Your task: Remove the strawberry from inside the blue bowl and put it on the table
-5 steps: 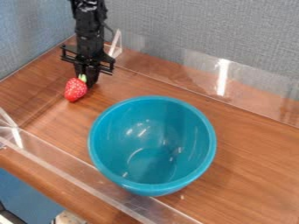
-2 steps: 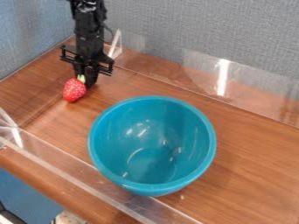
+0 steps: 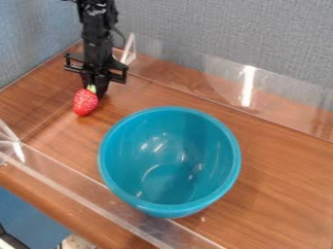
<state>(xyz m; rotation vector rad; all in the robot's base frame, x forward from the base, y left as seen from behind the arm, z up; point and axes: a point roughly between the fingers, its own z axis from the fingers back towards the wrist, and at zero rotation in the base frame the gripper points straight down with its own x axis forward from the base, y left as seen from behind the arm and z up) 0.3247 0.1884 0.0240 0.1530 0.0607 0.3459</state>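
Observation:
The small red strawberry [image 3: 86, 101] with its green cap is held over the brown wood table [image 3: 267, 136] at the back left, outside the blue bowl [image 3: 130, 160]. The bowl is large, teal-blue and glossy, stands in the middle front, and has nothing inside it. My black gripper [image 3: 95, 85] hangs straight down just above and slightly right of the strawberry. Its fingers look shut on the strawberry's green cap.
Clear acrylic walls edge the table, one along the back right [image 3: 250, 83] and one along the front left [image 3: 53, 180]. A grey-blue wall rises behind the arm. Bare wood lies between the strawberry and the bowl.

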